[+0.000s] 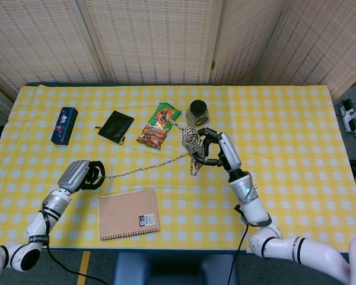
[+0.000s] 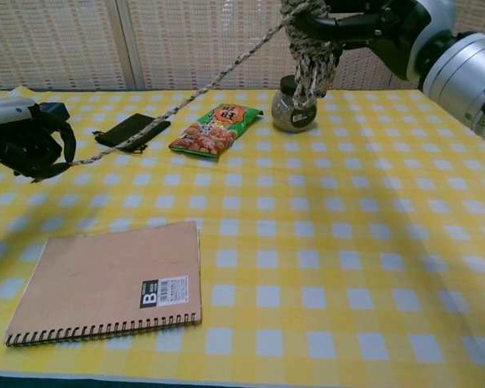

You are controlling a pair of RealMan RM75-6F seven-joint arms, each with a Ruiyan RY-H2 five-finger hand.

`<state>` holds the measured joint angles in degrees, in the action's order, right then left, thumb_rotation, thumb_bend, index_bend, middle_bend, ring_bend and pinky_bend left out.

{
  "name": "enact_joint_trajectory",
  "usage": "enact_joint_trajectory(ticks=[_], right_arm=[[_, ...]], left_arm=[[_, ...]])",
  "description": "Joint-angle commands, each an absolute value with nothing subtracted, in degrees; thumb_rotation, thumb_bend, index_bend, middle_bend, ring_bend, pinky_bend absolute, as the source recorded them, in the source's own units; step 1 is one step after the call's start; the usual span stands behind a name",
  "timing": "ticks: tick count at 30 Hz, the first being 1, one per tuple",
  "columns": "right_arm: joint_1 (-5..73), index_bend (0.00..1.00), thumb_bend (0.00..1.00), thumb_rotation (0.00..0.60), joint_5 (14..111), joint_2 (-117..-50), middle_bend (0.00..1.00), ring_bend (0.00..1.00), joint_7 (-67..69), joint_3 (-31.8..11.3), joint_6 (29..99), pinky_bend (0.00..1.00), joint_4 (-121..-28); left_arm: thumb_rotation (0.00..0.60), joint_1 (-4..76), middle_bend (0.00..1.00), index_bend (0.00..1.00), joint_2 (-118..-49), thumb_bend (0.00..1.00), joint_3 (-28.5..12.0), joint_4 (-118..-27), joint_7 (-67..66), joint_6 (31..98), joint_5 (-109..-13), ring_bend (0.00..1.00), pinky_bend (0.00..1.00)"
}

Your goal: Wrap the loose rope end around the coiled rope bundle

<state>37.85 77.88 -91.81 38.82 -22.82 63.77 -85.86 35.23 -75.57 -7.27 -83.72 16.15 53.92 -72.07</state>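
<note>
Here, my right hand (image 1: 218,149) grips the coiled rope bundle (image 1: 193,142), lifted above the yellow checked table (image 1: 296,136). From it the loose rope end (image 1: 145,168) runs taut toward my left hand (image 1: 83,176), whose fingers are closed around the strand. Just past the bundle sit a small jar (image 1: 197,113) and a snack packet (image 1: 159,124); a brown spiral notebook (image 1: 128,213) lies near my left hand.
</note>
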Motion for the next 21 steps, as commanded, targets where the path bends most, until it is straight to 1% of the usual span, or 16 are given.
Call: enact_joint_trajectory(ticks=[1, 6, 11, 15, 21], right_arm=[[37.58, 0.85, 0.68, 0.600, 80.42, -89.42, 0.72, 0.76, 39.98, -20.93, 62.98, 0.67, -86.80], [38.80, 0.85, 0.68, 0.600, 85.83, -85.08, 0.72, 0.76, 39.34, -17.15, 60.40, 0.67, -88.06], [40.51, 0.85, 0.68, 0.600, 88.29, -82.30, 0.72, 0.76, 36.41, -14.25, 57.23, 0.67, -90.74], [41.96, 0.85, 0.68, 0.600, 88.85, -81.08, 0.72, 0.76, 33.38, -12.24, 54.19, 0.67, -92.98], [44.04, 0.85, 0.68, 0.600, 87.71, -81.18, 0.72, 0.75, 29.23, -10.70, 50.56, 0.67, -95.31]], left_arm=[[0.600, 36.02, 0.86, 0.70, -76.25, 0.69, -8.63, -83.22, 14.61, 53.56, -70.83, 0.76, 0.75], [0.600, 37.52, 0.86, 0.70, -75.42, 0.69, -10.31, -84.51, 10.06, 54.89, -71.76, 0.76, 0.75], [0.600, 39.50, 0.86, 0.70, -74.54, 0.69, -12.09, -86.99, 3.70, 56.25, -72.37, 0.76, 0.75], [0.600, 40.94, 0.86, 0.70, -73.84, 0.69, -13.64, -89.72, 0.45, 56.60, -71.90, 0.76, 0.75], [0.600, 43.01, 0.86, 0.70, -72.87, 0.69, -15.03, -94.22, -4.41, 56.90, -71.97, 0.76, 0.75]])
